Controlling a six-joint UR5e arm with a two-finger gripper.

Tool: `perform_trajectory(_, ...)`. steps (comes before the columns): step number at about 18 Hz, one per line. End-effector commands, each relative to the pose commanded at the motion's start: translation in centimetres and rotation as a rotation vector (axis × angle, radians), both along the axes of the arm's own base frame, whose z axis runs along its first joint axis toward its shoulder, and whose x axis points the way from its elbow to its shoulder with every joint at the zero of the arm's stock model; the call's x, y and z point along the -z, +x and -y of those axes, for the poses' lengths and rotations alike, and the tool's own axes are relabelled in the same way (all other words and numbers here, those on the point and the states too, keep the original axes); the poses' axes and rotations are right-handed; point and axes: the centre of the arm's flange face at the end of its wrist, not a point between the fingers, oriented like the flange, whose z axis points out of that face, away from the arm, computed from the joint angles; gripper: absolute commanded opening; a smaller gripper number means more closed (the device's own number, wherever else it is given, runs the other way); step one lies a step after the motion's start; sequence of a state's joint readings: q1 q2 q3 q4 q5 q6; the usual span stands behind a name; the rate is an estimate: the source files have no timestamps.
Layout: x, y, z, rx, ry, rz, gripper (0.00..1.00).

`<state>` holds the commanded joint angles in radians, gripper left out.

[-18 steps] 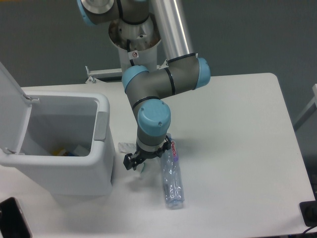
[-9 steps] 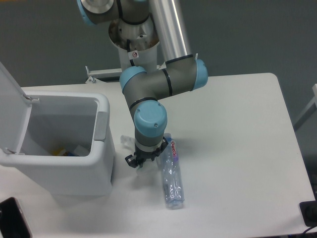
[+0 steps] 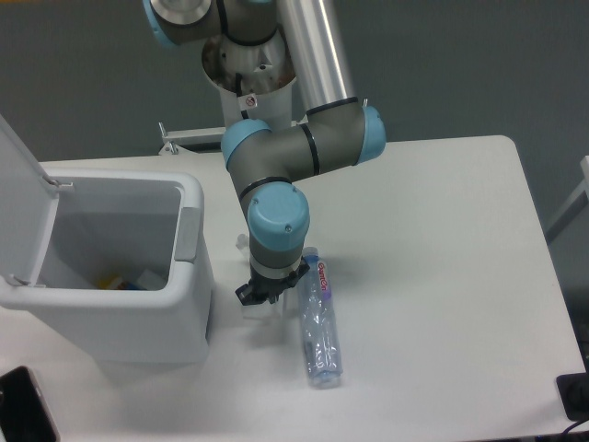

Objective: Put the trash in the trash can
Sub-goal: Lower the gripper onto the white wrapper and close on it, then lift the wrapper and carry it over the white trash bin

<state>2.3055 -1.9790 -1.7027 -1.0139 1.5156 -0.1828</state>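
The trash can (image 3: pixel 138 322) is a white bin at the left, its lid (image 3: pixel 23 216) swung up and open. A clear plastic bottle (image 3: pixel 320 333) with a red-lettered label lies on the table right of my gripper, lengthwise toward the front edge. My gripper (image 3: pixel 261 294) points down at the table between the bin and the bottle, its fingers drawn close together. A pale white piece, a thin plastic wrapper, shows just under the fingertips; the wrist hides most of it. The gripper looks shut on it.
Small yellow and white items (image 3: pixel 126 279) lie at the bottom of the bin. A black device (image 3: pixel 23 410) sits at the front left corner and another dark object (image 3: pixel 575 396) at the front right edge. The arm's base stands behind the table.
The gripper's fingers have closed from a wide spread to a narrow gap over the white piece. The wrist has shifted slightly left. The bottle has not moved.
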Motion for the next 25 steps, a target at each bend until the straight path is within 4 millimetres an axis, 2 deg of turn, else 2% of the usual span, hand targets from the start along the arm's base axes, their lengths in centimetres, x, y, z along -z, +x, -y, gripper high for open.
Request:
perform_trajectory(3,-4.0,-0.5,0.4,0.029,0.05,-0.046,0.0)
perform_trajectory(5,-8.2,-1.9,0.8,0.007,0.113,-0.094,0.0)
perform_trajectory(7,-13.6,-3.6,1.1,-0.025,0.227,-0.13,0.0)
perform_trajectory(8,-15.4,-4.7,1.5,-0.043,0.272,-0.136,0.0)
perform_trajectory(9,-20.0,-6.5,2.8,-0.075,0.378,-0.149,0.0)
perform_trajectory(13,-27.1,-9.8,4.8,-0.126,0.576,-0.137,0.0)
perform_trajectory(15,-30.0,-10.6,5.2,-0.124,0.668,-0.12,0.0)
perform_trajectory(16,-30.8,-10.7,5.3,-0.115,0.705,-0.105,0.0)
perform_trajectory(18,-31.1,-10.4,5.1,-0.111,0.75,-0.057,0.0)
perform_trajectory(20,-31.5,-9.2,4.9,-0.102,0.763,-0.04,0.0)
perform_trajectory(21,-31.6,-8.5,4.5,-0.086,0.783,-0.013,0.0)
perform_trajectory(22,-32.0,-6.7,3.9,-0.065,0.814,0.03,0.0)
perform_trajectory(23,-31.6,-6.0,3.6,-0.053,0.825,0.06,0.0)
perform_trajectory(25,-31.9,-3.7,3.4,-0.018,0.84,0.085,0.0)
